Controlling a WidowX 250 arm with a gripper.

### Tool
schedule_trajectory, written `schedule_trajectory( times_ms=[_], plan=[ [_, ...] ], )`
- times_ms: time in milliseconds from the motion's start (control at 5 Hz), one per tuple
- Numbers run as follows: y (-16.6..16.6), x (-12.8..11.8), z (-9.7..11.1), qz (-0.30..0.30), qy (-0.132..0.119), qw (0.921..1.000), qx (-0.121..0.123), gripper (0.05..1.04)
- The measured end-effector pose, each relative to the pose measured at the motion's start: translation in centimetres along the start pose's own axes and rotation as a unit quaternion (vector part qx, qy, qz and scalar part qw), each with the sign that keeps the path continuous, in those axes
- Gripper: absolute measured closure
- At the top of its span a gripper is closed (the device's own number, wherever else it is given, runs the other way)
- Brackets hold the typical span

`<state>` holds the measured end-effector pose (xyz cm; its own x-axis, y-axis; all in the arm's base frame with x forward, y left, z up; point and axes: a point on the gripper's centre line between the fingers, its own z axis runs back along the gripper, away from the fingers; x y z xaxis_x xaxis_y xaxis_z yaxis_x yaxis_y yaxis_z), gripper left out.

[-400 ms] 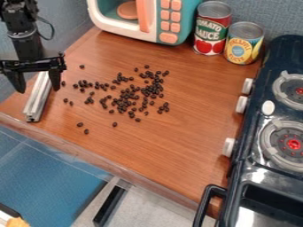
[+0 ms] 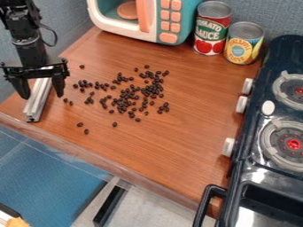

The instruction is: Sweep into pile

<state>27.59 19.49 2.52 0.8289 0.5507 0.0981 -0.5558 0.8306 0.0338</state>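
Small, dark, rounded beans (image 2: 124,103) lie scattered across the wood-grained desk (image 2: 177,146), bunched thickly in the middle with loose strays around; a straight, silvery, grooved bar (image 2: 36,102) lies aslant near the desk's left edge, apart from them

- The gripper (image 2: 42,97) has come down a little in the view and shifted slightly toward the dark beans (image 2: 123,103) — a small move.
- The arm (image 2: 29,46) above it has moved the same way, and its looped cable (image 2: 56,39) sits lower too.
- The gripper's body now overlaps more of the metal bar's (image 2: 35,104) upper end.
- The finger (image 2: 58,86) nearer the beans has moved over the spot where a lone bean showed earlier.
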Motion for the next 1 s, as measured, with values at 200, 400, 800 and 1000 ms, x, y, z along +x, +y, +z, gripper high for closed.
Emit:
schedule_trajectory(
  times_ms=[200, 400, 800, 1000],
  plan=[
    [0.0, 0.0, 0.0, -0.013, 0.000, 0.9999, -0.001, 0.084],
    [0.0, 0.0, 0.0, -0.015, 0.000, 0.9999, -0.001, 0.084],
    [0.2, 0.6, -0.4, -0.004, -0.035, 0.9989, 0.029, 0.115],
    [-0.3, 0.5, -1.1, -0.006, -0.077, 0.9949, 0.065, 0.268]
  ],
)
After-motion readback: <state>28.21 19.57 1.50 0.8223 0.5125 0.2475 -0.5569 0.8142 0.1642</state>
